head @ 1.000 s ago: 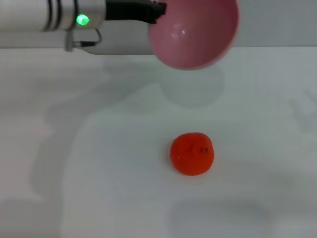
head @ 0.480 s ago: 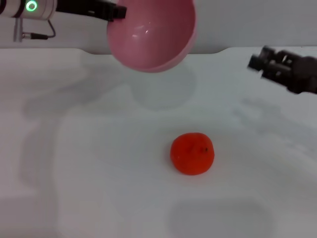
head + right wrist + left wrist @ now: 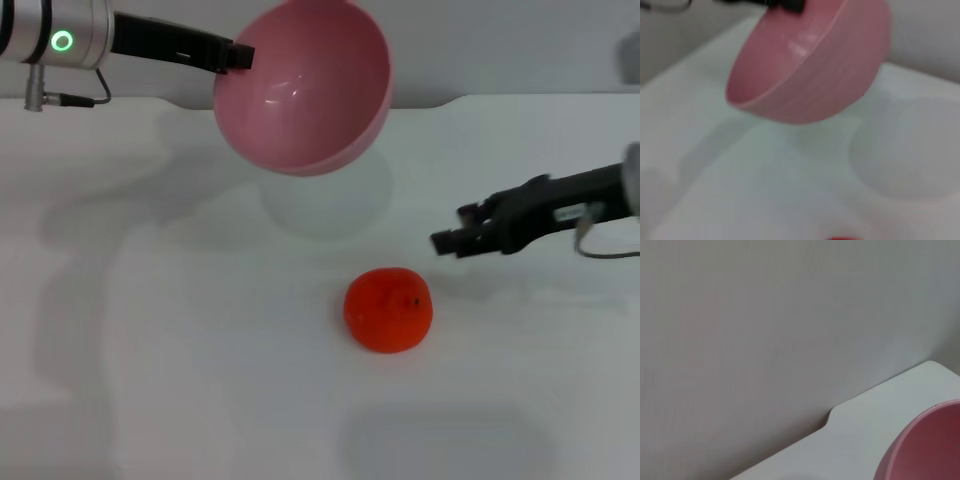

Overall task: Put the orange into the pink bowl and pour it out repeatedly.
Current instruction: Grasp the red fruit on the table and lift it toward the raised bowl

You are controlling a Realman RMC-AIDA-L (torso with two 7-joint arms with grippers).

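Observation:
The orange [image 3: 388,310] lies alone on the white table [image 3: 200,380], stem side up. Above and behind it the pink bowl [image 3: 303,90] hangs tilted in the air, its empty inside facing me. My left gripper [image 3: 238,56] is shut on the bowl's rim from the left. My right gripper [image 3: 450,230] reaches in from the right, well above the table, a short way right of the orange and open. The right wrist view shows the tilted pink bowl [image 3: 810,75] and a sliver of the orange [image 3: 840,238]. In the left wrist view only an edge of the pink bowl [image 3: 927,450] appears.
A grey wall [image 3: 520,45] stands behind the table's far edge, which has a notch in it [image 3: 832,415]. The bowl's shadow falls on the table under it [image 3: 325,205].
The left arm carried the bowl leftward and then slightly lower. The right arm came in from the right and dropped toward the orange. The orange has not moved.

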